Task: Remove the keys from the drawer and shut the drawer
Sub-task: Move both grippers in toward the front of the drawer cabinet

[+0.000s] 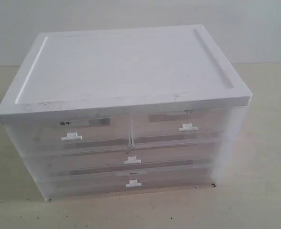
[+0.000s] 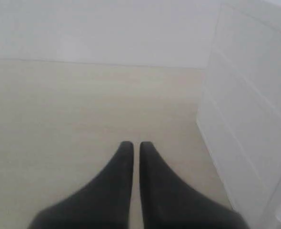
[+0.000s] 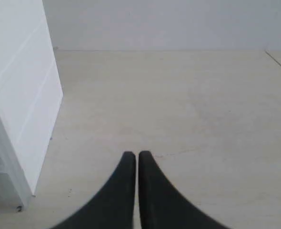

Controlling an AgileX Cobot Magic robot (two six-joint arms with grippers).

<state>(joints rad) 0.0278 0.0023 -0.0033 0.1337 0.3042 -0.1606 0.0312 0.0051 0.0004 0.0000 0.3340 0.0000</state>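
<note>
A white plastic drawer cabinet [image 1: 126, 71] with translucent drawer fronts stands in the middle of the exterior view. All its drawers sit pushed in, each with a small white handle [image 1: 71, 137]. The keys are hidden from every view. Neither gripper shows in the exterior view. In the left wrist view my left gripper [image 2: 136, 144] is shut and empty above the bare table, with the cabinet's side wall [image 2: 255, 119] beside it. In the right wrist view my right gripper [image 3: 136, 154] is shut and empty above the table, the cabinet's other side [image 3: 21, 95] next to it.
The cabinet stands on a pale beige table [image 1: 264, 143] in front of a white wall [image 1: 140, 19]. Two small drawers [image 1: 178, 129] lie side by side at the top, with two wide drawers [image 1: 131, 162] below them.
</note>
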